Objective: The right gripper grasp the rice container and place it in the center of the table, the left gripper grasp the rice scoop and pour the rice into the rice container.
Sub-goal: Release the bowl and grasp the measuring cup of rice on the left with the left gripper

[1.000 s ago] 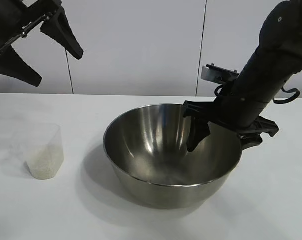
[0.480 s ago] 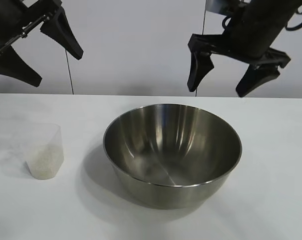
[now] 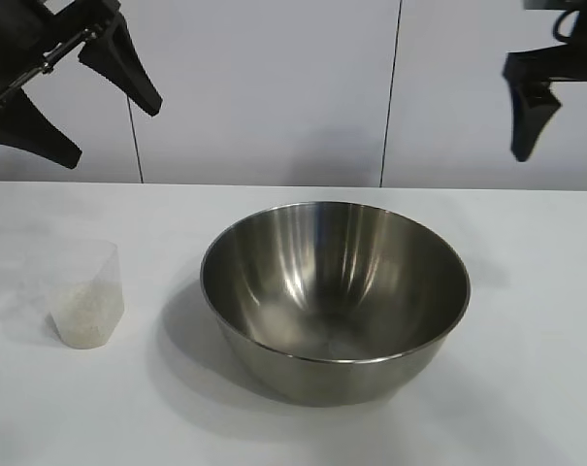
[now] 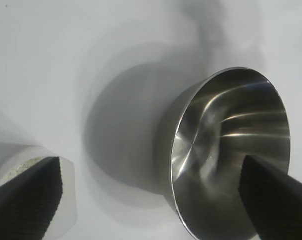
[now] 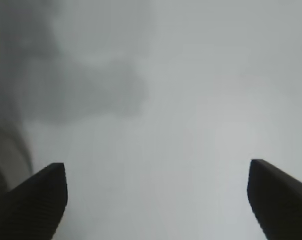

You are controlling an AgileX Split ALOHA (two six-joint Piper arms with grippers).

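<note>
The rice container point(image 3: 337, 291), a big shiny steel bowl, stands free at the middle of the white table point(image 3: 526, 388). The same bowl point(image 4: 230, 150) lies below in the left wrist view. At the left stands the rice scoop point(image 3: 85, 291), a clear plastic cup with rice point(image 3: 81, 316) in its bottom. High above the scoop hangs my left gripper point(image 3: 116, 133), open and holding nothing. My right gripper point(image 5: 157, 172) is open over bare table. In the exterior view only one of its fingers point(image 3: 526, 116) shows, high at the right edge, well clear of the bowl.
A pale panelled wall point(image 3: 274, 87) closes the back of the table. Bare tabletop lies in front of and to the right of the bowl.
My right gripper has let go of the bowl's right rim, risen and drawn off to the upper right. The bowl stays where it was set. The left gripper has not moved.
</note>
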